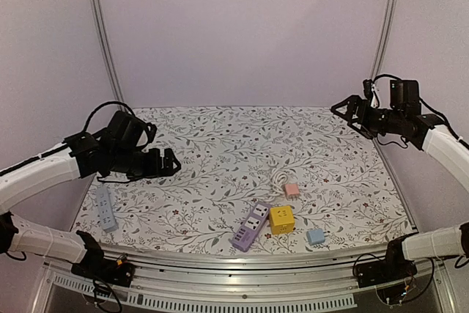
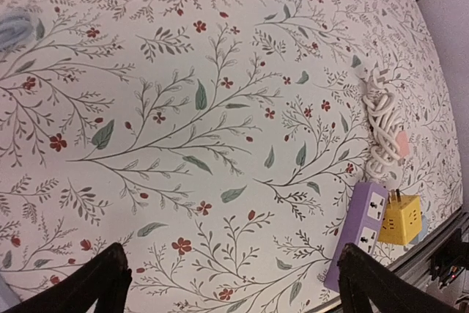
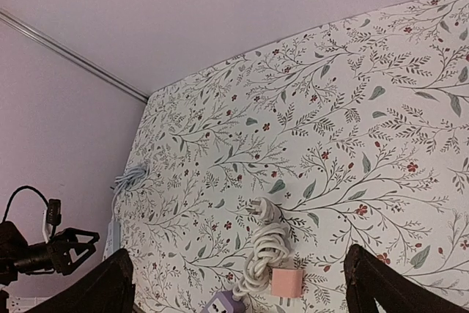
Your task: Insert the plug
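Currently pink plug lies on floral table, front centre-right, with coiled white cable touching its far side. Neither arm touches it. Yellow cube socket sits just nearer than plug, right beside purple power strip. Small blue adapter near front edge, right of cube. Grey-blue strip at table's left edge. Left gripper hovers over left side, fingers spread wide, holding nothing. Right gripper raised over far right corner, fingers likewise apart, empty.

The cube socket sits just right of the power strip, plug behind both, second strip far left
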Robot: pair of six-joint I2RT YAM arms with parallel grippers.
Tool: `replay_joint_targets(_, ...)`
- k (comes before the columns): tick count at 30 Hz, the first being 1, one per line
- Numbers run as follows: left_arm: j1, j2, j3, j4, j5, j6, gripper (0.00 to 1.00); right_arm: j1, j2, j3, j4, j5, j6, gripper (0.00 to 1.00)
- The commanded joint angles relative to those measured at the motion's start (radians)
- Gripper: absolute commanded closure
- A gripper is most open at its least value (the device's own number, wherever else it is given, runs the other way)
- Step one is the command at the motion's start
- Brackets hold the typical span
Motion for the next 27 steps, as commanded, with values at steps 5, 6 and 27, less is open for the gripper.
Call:
replay_joint_targets(5, -0.014, 0.065, 0.025, 0.170, 0.144, 0.138, 0.00, 0.088, -0.023, 0.015, -0.281, 0.246, 0.168, 0.01)
replay_joint_targets(6, -0.014, 0.071, 0.029, 0.170, 0.166, 0.152, 0.00, 0.101, -0.013, 0.024, -0.319, 0.271, 0.203, 0.01)
replay_joint_targets(27, -0.121, 0.167, 0.066, 0.143, 0.206, 0.383, 0.01, 0.466, -0.072, -0.170, -0.354, 0.412, 0.448, 0.01)
